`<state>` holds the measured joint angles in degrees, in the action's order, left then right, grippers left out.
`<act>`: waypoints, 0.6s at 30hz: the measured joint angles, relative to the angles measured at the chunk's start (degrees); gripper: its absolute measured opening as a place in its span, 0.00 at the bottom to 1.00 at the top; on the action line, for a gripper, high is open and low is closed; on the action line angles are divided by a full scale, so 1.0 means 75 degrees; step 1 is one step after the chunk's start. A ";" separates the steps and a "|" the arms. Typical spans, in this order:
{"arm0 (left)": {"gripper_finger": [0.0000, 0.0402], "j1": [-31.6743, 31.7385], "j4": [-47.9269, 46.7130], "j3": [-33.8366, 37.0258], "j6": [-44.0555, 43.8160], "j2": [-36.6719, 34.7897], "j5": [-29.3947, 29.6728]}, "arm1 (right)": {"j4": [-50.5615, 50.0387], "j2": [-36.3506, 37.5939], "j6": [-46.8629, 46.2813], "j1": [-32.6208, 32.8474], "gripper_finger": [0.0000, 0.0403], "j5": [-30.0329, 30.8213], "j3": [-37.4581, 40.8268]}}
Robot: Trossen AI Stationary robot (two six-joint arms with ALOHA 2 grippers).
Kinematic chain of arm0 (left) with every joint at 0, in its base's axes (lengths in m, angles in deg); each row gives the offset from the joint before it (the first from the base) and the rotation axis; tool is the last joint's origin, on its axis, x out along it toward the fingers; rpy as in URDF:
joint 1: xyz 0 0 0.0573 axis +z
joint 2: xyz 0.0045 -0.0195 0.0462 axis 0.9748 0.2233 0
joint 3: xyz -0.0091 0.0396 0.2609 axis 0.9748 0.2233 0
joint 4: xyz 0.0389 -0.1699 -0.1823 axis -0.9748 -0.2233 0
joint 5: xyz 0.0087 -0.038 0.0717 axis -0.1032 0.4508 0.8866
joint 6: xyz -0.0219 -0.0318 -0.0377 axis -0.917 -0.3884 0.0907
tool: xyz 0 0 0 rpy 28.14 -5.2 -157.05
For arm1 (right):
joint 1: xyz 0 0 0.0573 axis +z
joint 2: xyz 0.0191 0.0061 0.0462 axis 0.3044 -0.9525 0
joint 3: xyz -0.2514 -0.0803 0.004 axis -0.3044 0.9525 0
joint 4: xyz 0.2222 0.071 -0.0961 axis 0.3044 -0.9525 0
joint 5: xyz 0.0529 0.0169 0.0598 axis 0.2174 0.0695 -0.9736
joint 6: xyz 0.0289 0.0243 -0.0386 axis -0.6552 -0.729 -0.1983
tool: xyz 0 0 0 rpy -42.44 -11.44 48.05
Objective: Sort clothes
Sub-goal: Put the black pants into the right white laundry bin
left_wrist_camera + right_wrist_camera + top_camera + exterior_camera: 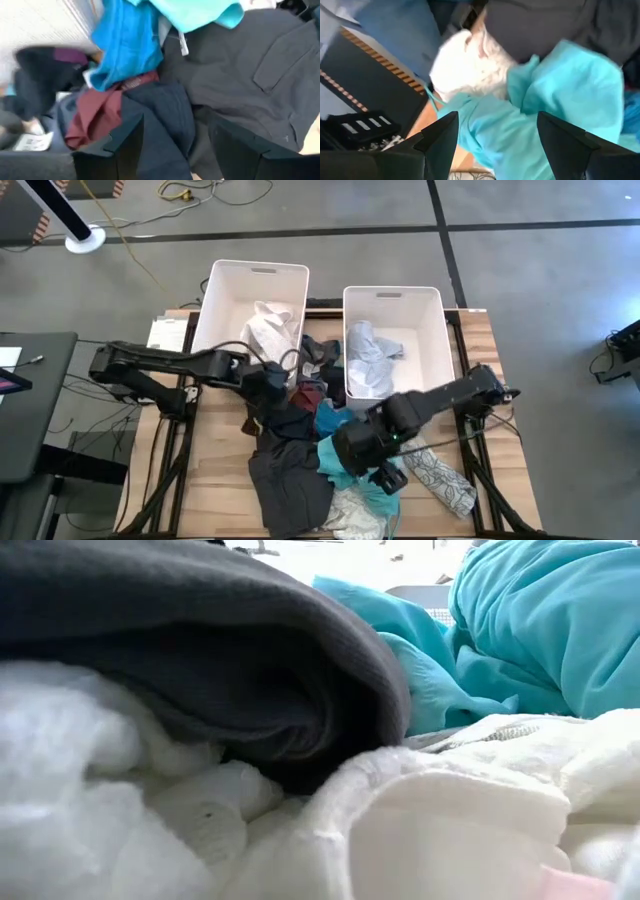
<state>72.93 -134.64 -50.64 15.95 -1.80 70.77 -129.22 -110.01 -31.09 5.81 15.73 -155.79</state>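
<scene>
A pile of clothes lies mid-table: a dark grey garment, a teal one, a maroon one, a white fluffy one and a white-patterned one. My left gripper is open over the pile's left part, its fingers on either side of a navy garment, with the maroon cloth and the grey garment beside it. My right gripper is open over the teal garment, with the white fluffy one just beyond. My left gripper stands with open fingers on either side of a fold of the navy garment, coming from above; I cannot tell whether the fingers touch it. My right gripper stands open above the teal garment; I cannot tell whether it touches.
Two white bins stand at the table's far side, the left bin and the right bin, the left with a white garment inside, the right with a light blue one. The low view is filled by the grey garment, teal cloth and white fluffy cloth.
</scene>
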 joint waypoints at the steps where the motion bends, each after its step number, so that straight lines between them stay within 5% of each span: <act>1: 0.53 -0.0031 0.0053 0.0000 -0.0018 0.0133 -0.0001 | -0.0017 -0.0003 -0.0141 0.0070 0.71 0.0147 0.0161; 18: 0.53 -0.0361 0.0731 -0.0009 -0.0119 0.0735 -0.0097 | 0.0372 -0.0006 -0.0824 0.0870 0.71 0.1998 0.2538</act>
<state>70.23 -129.15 -50.70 15.06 3.72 70.04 -126.43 -110.05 -37.27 12.34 30.72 -136.75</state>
